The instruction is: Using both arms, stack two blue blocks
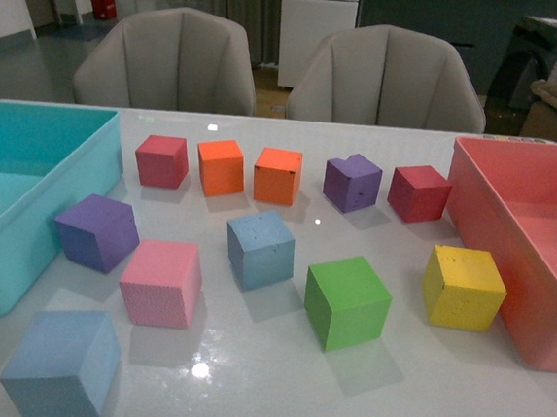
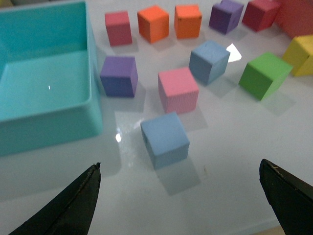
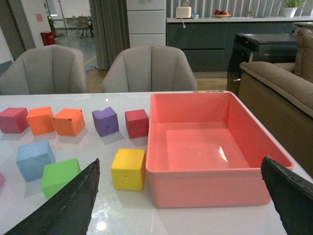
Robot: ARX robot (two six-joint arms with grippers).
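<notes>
Hovering over the table (image 1: 437, 398), my left pincer (image 2: 180, 164) is spread wide and empty. The first blue block (image 2: 165, 139) lies just beyond it, near the table's near left corner. The second blue block (image 1: 260, 249) sits mid-table, well apart from the first, near a pink cube (image 1: 161, 283) and a green cube (image 1: 346, 302). My right pincer (image 3: 180, 160) is spread too, holding nothing.
</notes>
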